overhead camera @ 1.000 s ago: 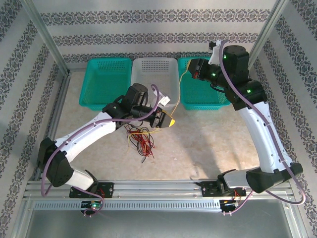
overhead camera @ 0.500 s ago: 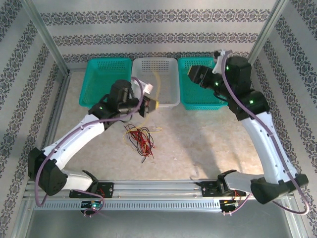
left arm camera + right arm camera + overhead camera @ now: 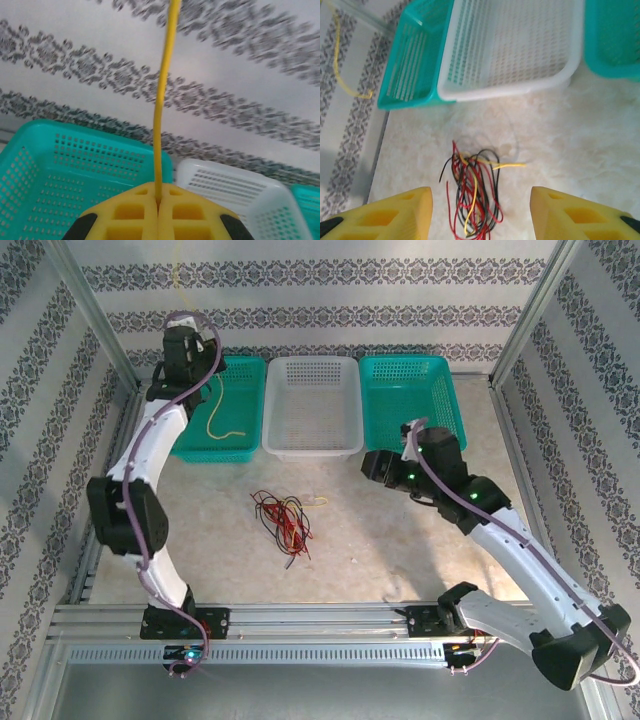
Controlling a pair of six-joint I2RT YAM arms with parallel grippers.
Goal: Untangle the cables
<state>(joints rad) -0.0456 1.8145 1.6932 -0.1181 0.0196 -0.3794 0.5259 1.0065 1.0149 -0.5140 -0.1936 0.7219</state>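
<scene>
Left side: the left gripper (image 3: 159,204) is raised high near the rear wall. Its yellow fingers (image 3: 125,215) are pressed together, clamped on a single thin yellow cable (image 3: 160,107). In the left wrist view this cable runs straight out from the seam between the fingers. In the top view a curved stretch of it lies over the left teal perforated plastic basket (image 3: 188,446) and ends in a small hook. Whether it touches the basket cannot be told.

Centre: the white perforated plastic basket (image 3: 310,448) stands just beside the left teal one, at the back of the pale mottled table (image 3: 400,540). In front of it, apart from its rim, lies a bundle of thin red, black and yellow cables (image 3: 285,520). The strands loop over one another in a loose knot. Red and black ends trail toward the near edge, and one short yellow end sticks out to the right.

Right side: the right gripper (image 3: 375,468) hovers over the table, right of the bundle and near the front of the right teal perforated plastic basket (image 3: 405,362). Its jaws stand apart with nothing between them. In the right wrist view the bundle lies on the table between the two yellow fingertips.
</scene>
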